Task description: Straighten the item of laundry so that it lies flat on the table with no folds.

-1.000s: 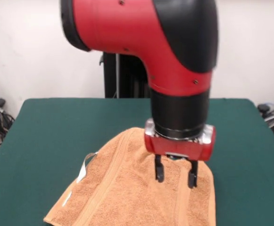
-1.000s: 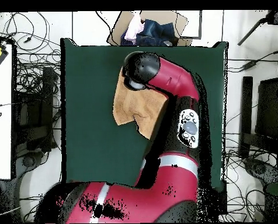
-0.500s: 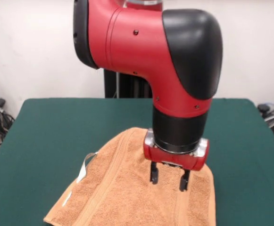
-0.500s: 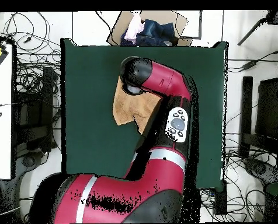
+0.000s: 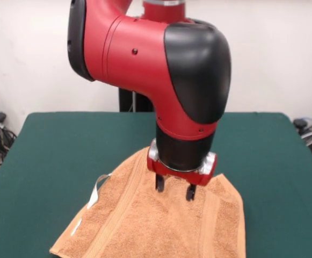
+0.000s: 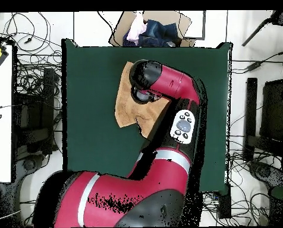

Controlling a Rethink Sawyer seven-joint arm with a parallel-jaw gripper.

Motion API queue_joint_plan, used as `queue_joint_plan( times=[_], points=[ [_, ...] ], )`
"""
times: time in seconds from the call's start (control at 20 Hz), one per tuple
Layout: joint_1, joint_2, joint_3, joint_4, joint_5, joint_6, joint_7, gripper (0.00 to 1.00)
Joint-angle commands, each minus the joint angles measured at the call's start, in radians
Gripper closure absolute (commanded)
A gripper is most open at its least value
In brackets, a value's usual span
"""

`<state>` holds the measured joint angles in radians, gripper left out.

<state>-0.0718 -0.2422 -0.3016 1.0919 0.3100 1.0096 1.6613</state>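
Hovering gripper, fingers parted, over your towel | towel rumpled at table front edge | arm hides much of it overhead | box beyond table.

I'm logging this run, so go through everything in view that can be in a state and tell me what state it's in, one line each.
Towel: spread on the table, not square; far end narrowed and rounded, its near edge runs out of the front view.
Tag: sticking out from the towel's edge onto the felt.
Gripper: open, fingers pointing down over the towel's far part, holding nothing.
Table: towel on it, bare felt around.
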Motion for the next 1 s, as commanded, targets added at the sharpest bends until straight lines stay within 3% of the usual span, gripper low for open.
queue_joint_plan(
  times=[0.05,0.2,0.35,0.7,1.0],
  points=[
    [0.024,0.052,-0.005,-0.044,-0.088,0.331,0.186,0.00],
    [0.022,0.087,-0.001,-0.107,-0.117,0.487,0.180,0.00],
    [0.019,0.111,0.011,-0.138,-0.129,0.528,0.179,0.00],
    [0.014,0.131,0.029,-0.157,-0.125,0.471,0.211,0.00],
    [0.025,0.148,0.038,-0.185,-0.081,0.292,0.303,0.00]
  ],
)
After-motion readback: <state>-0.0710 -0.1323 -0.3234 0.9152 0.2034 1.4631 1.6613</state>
